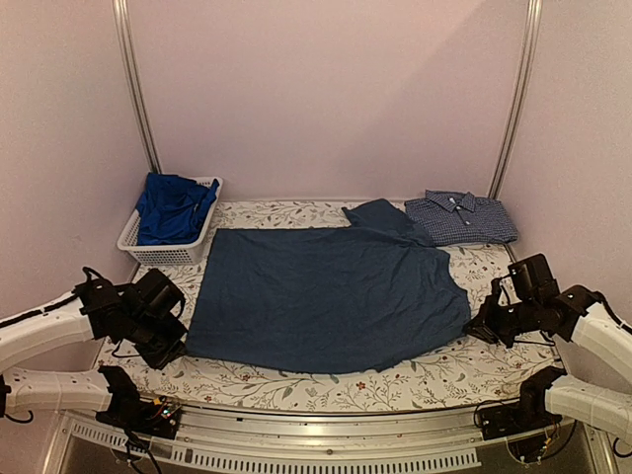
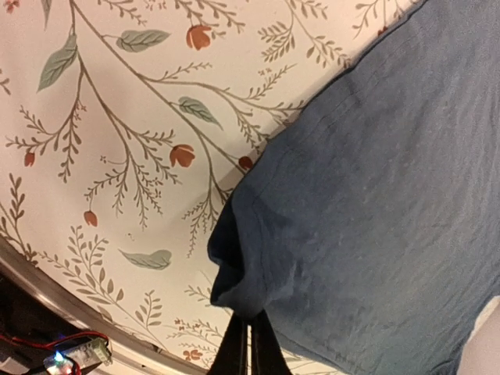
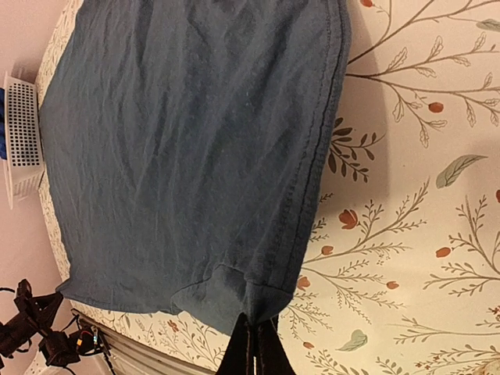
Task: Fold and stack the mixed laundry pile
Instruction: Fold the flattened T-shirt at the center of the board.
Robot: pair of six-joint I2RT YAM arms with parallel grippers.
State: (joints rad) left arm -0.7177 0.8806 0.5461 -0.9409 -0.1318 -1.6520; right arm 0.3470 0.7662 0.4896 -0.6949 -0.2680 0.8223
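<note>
Top view: the dark navy T-shirt lies spread flat across the centre of the frame on the floral worktop, probably laid open so that it can be folded. The left end effector sits at its lower-left corner and the right end effector at its lower-right corner. A grip at both corners would let that edge be lifted evenly. A folded checked shirt rests at upper right, apparently the start of the stack. A royal-blue garment lies in the white basket at upper left. Left wrist view: the fingers at bottom centre are pressed together, clamped on the bunched T-shirt corner, and the fabric fills the right of the frame. A small circuit board at lower left carries no legible marking. Right wrist view: the fingers at bottom centre are likewise closed on a T-shirt corner, with a stitched edge running up the frame. No brand, label or writing can be read in any view.
</note>
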